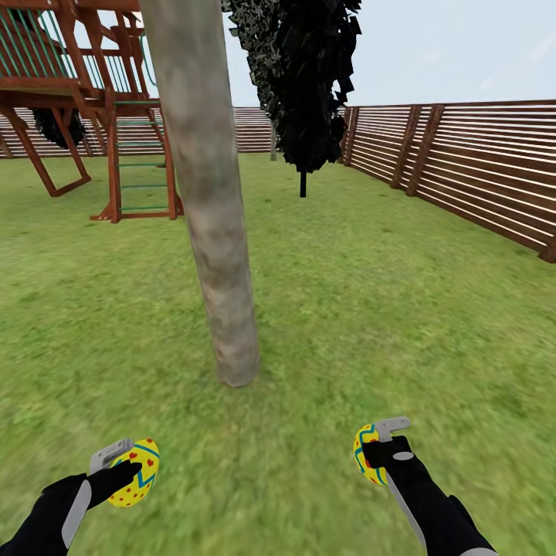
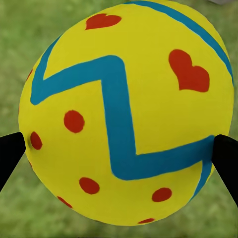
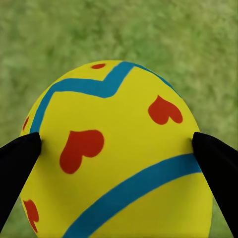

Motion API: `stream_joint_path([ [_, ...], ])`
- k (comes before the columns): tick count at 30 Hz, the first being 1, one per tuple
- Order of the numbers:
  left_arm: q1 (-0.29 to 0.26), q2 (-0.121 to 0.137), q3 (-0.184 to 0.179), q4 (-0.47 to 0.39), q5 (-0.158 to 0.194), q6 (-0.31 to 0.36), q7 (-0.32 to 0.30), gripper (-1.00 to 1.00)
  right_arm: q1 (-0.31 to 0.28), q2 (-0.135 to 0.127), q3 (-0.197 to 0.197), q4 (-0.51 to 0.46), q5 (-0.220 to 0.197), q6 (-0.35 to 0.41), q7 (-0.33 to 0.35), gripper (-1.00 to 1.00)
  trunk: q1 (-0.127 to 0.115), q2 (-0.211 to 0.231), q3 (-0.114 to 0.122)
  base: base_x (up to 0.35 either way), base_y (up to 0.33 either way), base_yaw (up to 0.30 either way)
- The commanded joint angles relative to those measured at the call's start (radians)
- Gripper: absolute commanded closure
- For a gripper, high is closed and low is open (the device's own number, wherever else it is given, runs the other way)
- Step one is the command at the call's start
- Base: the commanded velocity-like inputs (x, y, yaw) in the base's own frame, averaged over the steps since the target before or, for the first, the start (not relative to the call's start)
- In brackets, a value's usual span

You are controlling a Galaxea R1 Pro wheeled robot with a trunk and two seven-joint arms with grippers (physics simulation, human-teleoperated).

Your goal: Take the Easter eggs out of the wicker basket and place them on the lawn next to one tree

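A thick, slanted grey-brown tree trunk rises from the lawn just ahead of me. My left gripper is shut on a yellow Easter egg with red dots and a teal zigzag, held above the grass short of the trunk's base and to its left. In the left wrist view that egg sits between two black fingertips. My right gripper is shut on a second Easter egg, to the right of the trunk. That egg is pinched between black fingers. The wicker basket is out of view.
A wooden playset with a ladder stands at the back left. A near-black conifer stands behind the trunk. A brown slat fence runs along the right and back. Open grass lies on both sides of the trunk.
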Motion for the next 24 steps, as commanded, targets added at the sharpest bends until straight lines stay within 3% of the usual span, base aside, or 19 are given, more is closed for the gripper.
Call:
stream_joint_path([
  [1, -0.001, 0.0, 0.003, -0.001, 0.01, 0.007, -0.001, 1.0, -0.001, -0.001, 0.005, -0.002, 0.007, 0.008, -0.003, 1.0, 0.004, -0.008, -0.004, 0.0, 0.0, 0.0],
  [24, -0.001, -0.003, 0.0, 0.002, 0.01, 0.008, 0.0, 1.0, -0.001, 0.001, 0.009, 0.023, 0.008, 0.011, -0.001, 1.0, 0.092, -0.169, -0.076, 0.0, 0.0, 0.0],
])
